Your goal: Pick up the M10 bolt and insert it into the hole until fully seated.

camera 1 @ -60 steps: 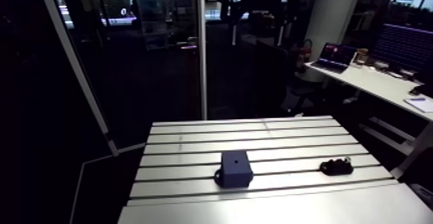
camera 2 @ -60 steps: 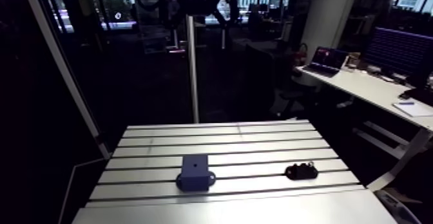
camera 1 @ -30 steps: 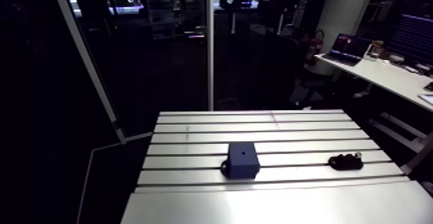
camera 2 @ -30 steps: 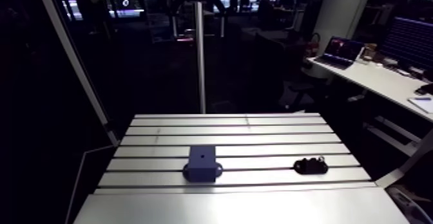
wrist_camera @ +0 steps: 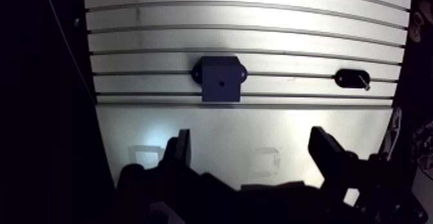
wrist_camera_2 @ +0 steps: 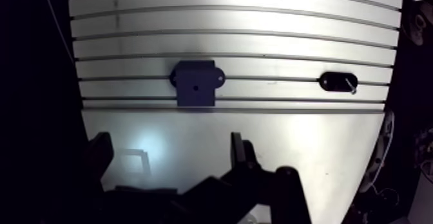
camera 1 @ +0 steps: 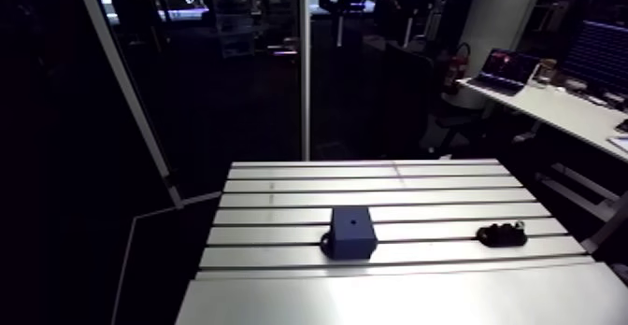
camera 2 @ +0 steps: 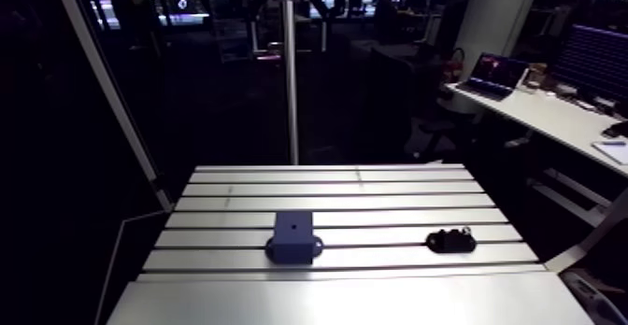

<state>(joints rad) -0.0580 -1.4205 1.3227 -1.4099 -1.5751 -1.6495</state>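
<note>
Well ahead of the wide-apart, empty jaws lies the bolt [wrist_camera: 354, 80]

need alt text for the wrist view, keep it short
The open gripper hangs over the smooth part of a slotted aluminium table, holding nothing. Ahead of it sits a dark blue block with a small hole in its top, and beside the block, apart from it, a small black holder carrying what looks like the bolt.
</note>
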